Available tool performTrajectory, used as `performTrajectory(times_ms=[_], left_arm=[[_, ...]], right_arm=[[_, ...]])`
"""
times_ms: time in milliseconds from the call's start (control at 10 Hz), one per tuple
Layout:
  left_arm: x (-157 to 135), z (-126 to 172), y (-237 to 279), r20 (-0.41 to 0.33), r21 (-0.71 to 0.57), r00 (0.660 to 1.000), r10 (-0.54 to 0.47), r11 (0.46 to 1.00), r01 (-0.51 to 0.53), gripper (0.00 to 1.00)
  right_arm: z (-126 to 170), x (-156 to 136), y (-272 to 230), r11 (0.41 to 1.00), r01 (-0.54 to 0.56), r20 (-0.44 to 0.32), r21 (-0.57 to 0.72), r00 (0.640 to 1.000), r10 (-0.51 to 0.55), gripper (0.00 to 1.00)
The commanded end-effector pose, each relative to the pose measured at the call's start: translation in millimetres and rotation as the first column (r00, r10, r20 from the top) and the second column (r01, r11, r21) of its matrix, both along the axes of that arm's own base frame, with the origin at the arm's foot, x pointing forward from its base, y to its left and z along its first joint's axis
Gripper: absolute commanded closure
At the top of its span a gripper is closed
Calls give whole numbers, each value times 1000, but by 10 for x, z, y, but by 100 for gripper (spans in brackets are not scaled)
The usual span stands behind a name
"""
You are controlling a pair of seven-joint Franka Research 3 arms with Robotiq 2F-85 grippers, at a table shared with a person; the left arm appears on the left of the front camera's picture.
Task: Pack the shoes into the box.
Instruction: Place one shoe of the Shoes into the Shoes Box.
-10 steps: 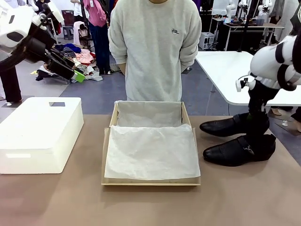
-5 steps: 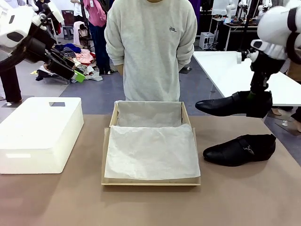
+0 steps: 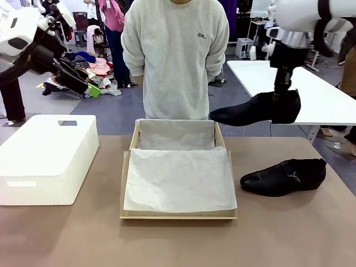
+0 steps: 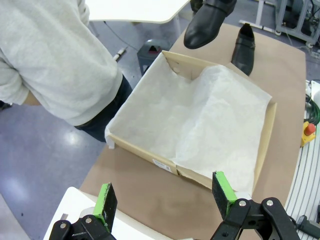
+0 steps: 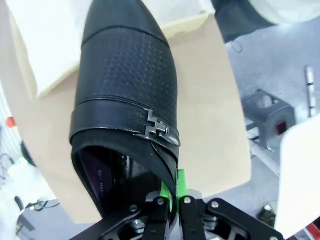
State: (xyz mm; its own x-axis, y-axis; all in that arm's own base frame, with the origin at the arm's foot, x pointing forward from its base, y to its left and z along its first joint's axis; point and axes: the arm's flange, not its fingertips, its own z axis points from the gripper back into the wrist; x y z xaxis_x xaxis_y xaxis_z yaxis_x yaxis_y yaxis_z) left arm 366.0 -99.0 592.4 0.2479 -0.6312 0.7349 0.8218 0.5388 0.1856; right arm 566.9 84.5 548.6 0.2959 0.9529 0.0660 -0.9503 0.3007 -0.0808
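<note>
- The table (image 3: 178, 245) carries everything, well below both pairs of fingers.
- The white block (image 3: 47, 158) sits under the left gripper (image 3: 78, 83).
- The box (image 3: 178, 214) lies open and lined with tissue paper. In the left wrist view it lies beyond the spread, empty fingertips (image 4: 106, 192).
- The held shoe (image 3: 250, 111) hangs in the air, its long axis about level across the table. Its toe points to the robot's left, above the box's far right corner.
- The second shoe (image 3: 281, 177) rests on the table below the right fingers, its toe toward the box.
- The right gripper (image 3: 276, 99) pinches the held shoe's heel rim, fingers nearly together; the toe points away from them.
</note>
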Motion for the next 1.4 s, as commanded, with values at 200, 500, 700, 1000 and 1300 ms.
performTrajectory(times_ms=[200,500,700,1000,1300], left_arm=[[17,-3,15,3,-8,1000,-20,1000,20,0],[17,-3,15,3,-8,1000,-20,1000,20,0],[17,-3,15,3,-8,1000,-20,1000,20,0],[17,-3,15,3,-8,1000,-20,1000,20,0],[17,-3,15,3,-8,1000,-20,1000,20,0]], right_arm=[[181,162,396,999,2,-3,-53,1000,-2,100],[93,75,392,999,-22,7,-25,1000,22,100],[93,75,392,999,-22,7,-25,1000,22,100],[85,122,539,1000,-9,31,3,999,9,100],[21,213,922,999,9,29,44,1000,-10,100]])
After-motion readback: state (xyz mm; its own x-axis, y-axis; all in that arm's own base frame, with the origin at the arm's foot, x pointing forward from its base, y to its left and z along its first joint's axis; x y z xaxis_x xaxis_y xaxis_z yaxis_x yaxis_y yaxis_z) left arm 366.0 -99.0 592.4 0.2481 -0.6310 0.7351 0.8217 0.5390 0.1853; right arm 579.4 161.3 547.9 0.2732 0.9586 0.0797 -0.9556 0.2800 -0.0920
